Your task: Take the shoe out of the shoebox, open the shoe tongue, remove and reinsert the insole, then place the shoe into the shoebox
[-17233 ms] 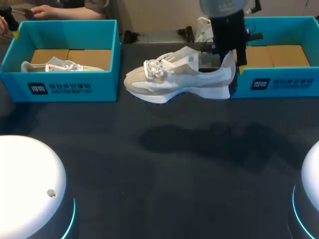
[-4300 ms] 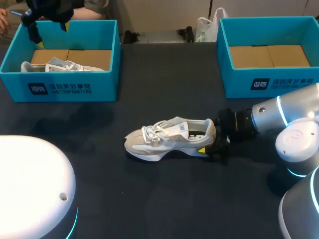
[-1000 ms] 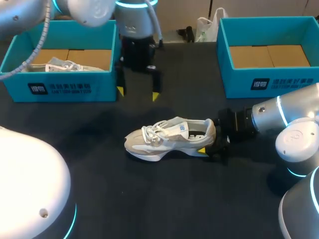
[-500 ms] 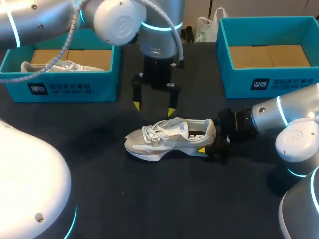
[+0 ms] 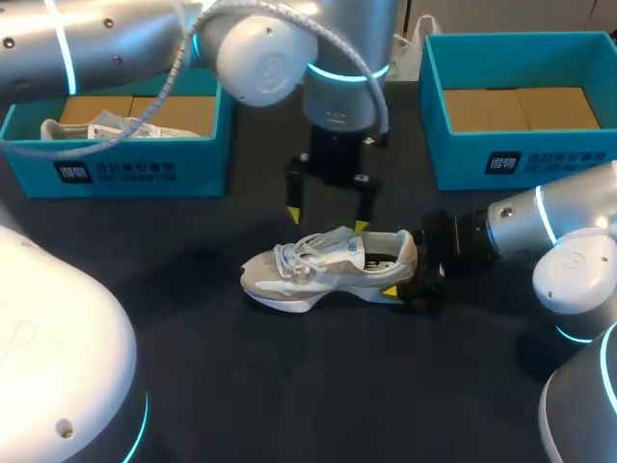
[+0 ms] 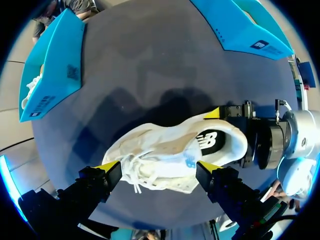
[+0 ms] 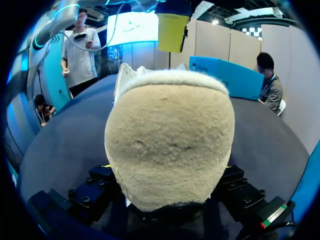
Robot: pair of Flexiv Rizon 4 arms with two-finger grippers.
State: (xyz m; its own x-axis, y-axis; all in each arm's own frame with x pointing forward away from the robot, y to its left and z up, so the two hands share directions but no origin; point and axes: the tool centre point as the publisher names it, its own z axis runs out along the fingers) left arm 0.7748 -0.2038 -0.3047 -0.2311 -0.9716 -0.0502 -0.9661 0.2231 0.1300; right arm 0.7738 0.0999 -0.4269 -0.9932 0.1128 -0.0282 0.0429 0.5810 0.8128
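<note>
shoe (image 5: 318,268) – out on the table (image 5: 289,386), upright on its sole, between the left shoebox (image 5: 116,169) and the right shoebox (image 5: 521,164), toe toward my left | right gripper (image 5: 413,270) – clamped on the heel from both sides | left gripper (image 5: 328,220) hangs just over the laces, fingers spread wide, gripping nothing | second shoe (image 5: 96,127) sits in the left shoebox

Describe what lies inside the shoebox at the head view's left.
A white shoe lies on its brown cardboard floor. The left arm hides the shoebox's far part.
</note>
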